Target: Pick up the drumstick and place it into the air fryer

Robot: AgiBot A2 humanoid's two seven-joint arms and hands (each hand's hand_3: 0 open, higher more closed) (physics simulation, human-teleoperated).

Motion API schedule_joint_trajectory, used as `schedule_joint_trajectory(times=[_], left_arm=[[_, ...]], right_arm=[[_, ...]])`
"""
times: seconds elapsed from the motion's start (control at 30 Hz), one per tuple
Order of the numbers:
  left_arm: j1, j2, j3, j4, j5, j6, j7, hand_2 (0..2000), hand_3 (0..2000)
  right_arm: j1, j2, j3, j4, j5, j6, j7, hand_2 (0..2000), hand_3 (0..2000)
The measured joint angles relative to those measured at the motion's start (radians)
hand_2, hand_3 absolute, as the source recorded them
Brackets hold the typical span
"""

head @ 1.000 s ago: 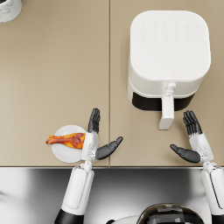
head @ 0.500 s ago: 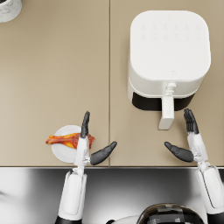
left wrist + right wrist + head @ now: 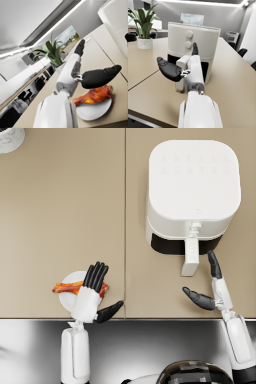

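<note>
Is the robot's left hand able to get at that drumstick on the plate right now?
Probably yes. The left hand hangs open right over the drumstick, which lies uncovered on the small white plate. Nothing stands between them, so closing down on it looks possible.

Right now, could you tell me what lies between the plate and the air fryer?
Only bare tabletop with its seam, as the head view shows, between plate and air fryer.

Setting: rendered office or meeting room. Evidence: long beige table [image 3: 233, 82], dark office chairs [image 3: 242, 52] alongside, potted plant [image 3: 143, 23] in white pot, framed landscape picture [image 3: 192, 19] on grey wall, linear ceiling light strip [image 3: 47, 31]. White air fryer [image 3: 193, 47] on tabletop.
</note>
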State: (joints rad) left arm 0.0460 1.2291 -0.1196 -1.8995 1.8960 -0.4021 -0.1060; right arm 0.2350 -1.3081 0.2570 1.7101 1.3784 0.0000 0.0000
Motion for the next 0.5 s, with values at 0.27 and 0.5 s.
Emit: schedule_joint_trajectory(times=[0.27, 0.5], left_arm=[[-0.012, 0.010, -0.079, 0.009, 0.363, -0.089, -0.024, 0, 0], [-0.018, 0.015, -0.086, 0.023, 0.682, -0.095, -0.025, 0, 0]], right_arm=[[0.006, -0.023, -0.007, -0.027, 0.001, 0.000, 0.000, 0, 0], [0.012, -0.041, -0.028, -0.047, 0.001, 0.000, 0.000, 0, 0]])
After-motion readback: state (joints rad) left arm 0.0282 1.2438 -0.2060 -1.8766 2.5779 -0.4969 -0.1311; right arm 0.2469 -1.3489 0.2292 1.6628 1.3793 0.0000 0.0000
